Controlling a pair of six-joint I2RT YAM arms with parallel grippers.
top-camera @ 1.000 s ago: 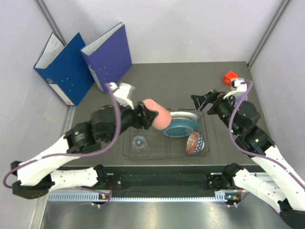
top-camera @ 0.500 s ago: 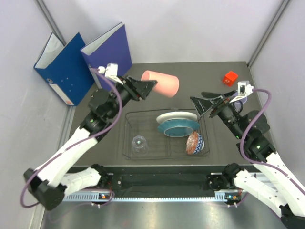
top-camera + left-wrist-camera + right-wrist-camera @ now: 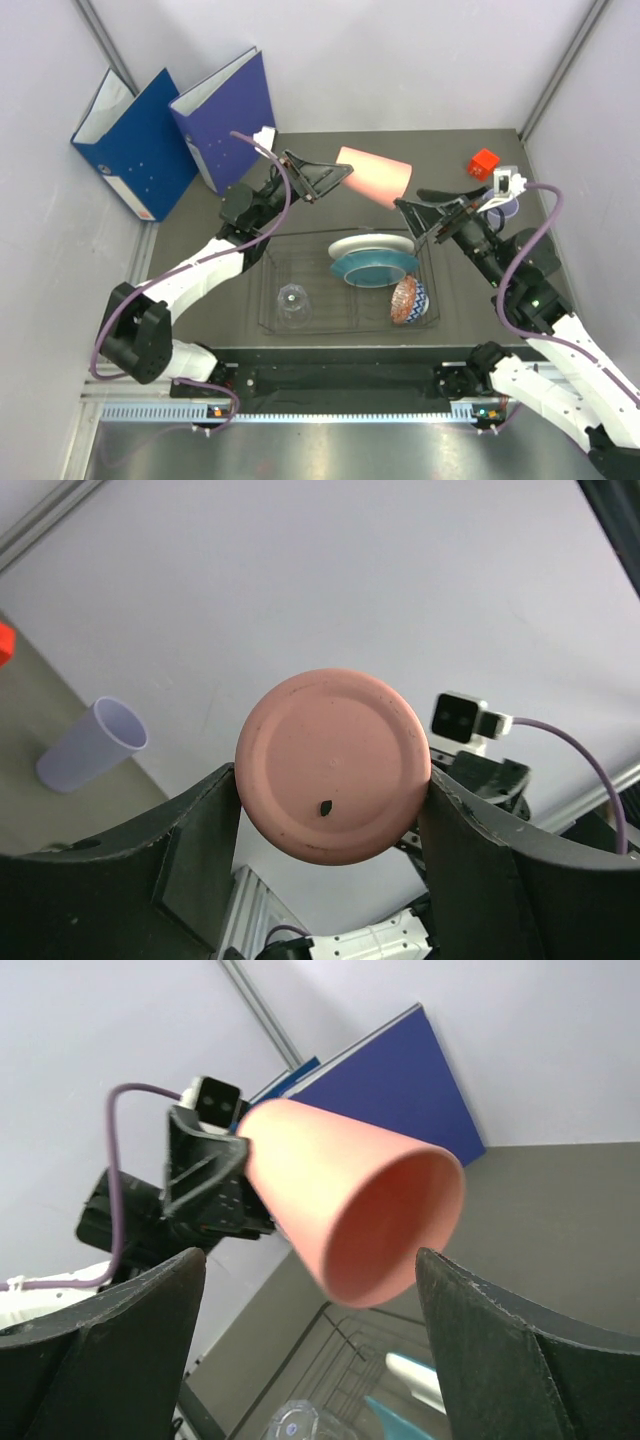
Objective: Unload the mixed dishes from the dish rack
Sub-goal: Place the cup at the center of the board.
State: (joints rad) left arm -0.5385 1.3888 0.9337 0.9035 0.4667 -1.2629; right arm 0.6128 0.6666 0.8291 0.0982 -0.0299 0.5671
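My left gripper (image 3: pixel 335 180) is shut on the base end of the salmon-pink cup (image 3: pixel 373 177) and holds it on its side in the air beyond the dish rack (image 3: pixel 268 300). In the left wrist view its fingers (image 3: pixel 200 830) clamp the cup's round base (image 3: pixel 333 765). My right gripper (image 3: pixel 412 204) is open, its jaws on either side of the cup's open mouth (image 3: pixel 350 1200), not touching. The rack holds a clear glass (image 3: pixel 292 298), a white plate (image 3: pixel 368 245), a teal plate (image 3: pixel 378 270) and a red-patterned bowl (image 3: pixel 407 300). A lavender cup (image 3: pixel 92 745) stands on the table at the right.
Two blue binders (image 3: pixel 135 140) (image 3: pixel 228 115) stand at the back left. A small red block (image 3: pixel 485 162) sits at the back right. Grey walls close in the table on three sides.
My left arm has swung the salmon-pink cup back and to the right. My right gripper has stayed nearly in place, its open jaws now around the cup's mouth.
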